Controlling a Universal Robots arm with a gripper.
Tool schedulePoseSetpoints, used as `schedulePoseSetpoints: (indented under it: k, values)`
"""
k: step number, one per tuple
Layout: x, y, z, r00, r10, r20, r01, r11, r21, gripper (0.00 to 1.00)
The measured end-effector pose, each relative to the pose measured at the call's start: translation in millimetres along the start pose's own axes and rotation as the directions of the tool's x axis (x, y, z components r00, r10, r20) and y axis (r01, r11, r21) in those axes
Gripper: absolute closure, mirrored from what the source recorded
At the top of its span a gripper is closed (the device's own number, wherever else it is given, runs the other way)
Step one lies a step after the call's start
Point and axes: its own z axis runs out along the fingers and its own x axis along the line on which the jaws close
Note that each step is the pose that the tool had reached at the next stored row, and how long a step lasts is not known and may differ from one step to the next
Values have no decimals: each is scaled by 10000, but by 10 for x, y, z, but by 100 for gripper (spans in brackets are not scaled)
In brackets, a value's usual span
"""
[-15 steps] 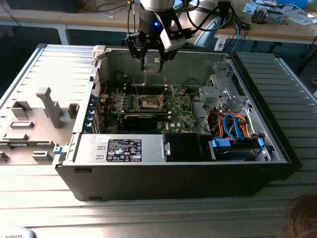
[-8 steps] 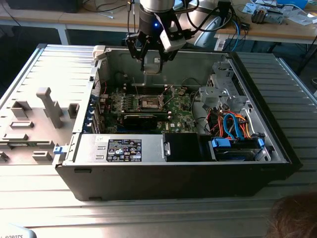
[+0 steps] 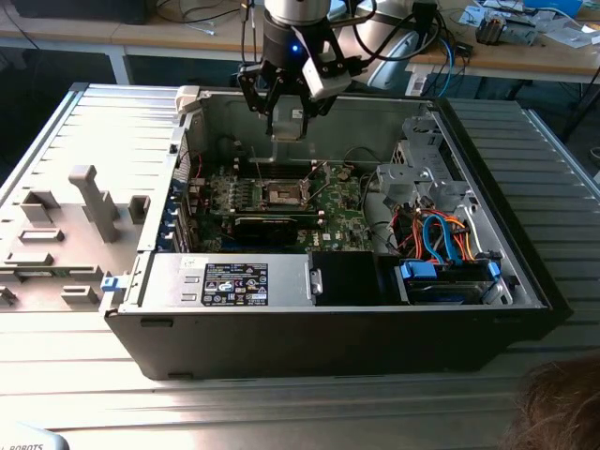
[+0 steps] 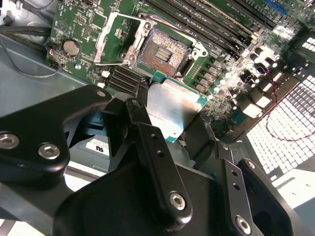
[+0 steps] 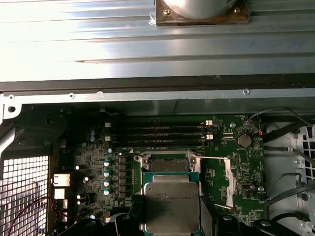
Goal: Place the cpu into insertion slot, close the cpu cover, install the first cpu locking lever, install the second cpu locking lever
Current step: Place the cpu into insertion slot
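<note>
Open computer case (image 3: 328, 328), blue-orange cables (image 3: 439, 234), grey fixture blocks (image 3: 94, 202)

We count one chip (image 5: 172, 206), one socket (image 4: 164, 47) and one cover frame (image 4: 104, 42). We also count one hand (image 4: 173, 114), one computer case (image 3: 328, 328), one green board (image 3: 342, 202), one round battery (image 4: 72, 47) and two banks of long memory slots (image 5: 157, 133).

The jaws are matte black linkages pinned with silver screws; the dark wrist (image 3: 292, 37) carries a blue light (image 3: 296, 49) and black cables (image 3: 246, 28).
</note>
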Motion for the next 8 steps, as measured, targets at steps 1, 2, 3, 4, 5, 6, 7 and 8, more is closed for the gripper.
schedulePoseSetpoints:
  k: [1,2,3,4,5,6,7,8]
  values:
    - [0,0,2,10000,1,0,-1,10000,-1,46]
    - [0,0,4,10000,0,0,0,10000,0,46]
    - [0,0,5,10000,0,0,0,10000,0,46]
    - [0,-1,7,10000,0,0,0,10000,0,46]
    - [0,-1,8,10000,1,0,-1,10000,0,46]
    - [0,-1,10,10000,0,0,0,10000,0,46]
    - [1,-1,12,10000,1,1,-1,10000,-1,46]
    - [2,-1,13,10000,1,0,-1,10000,0,46]
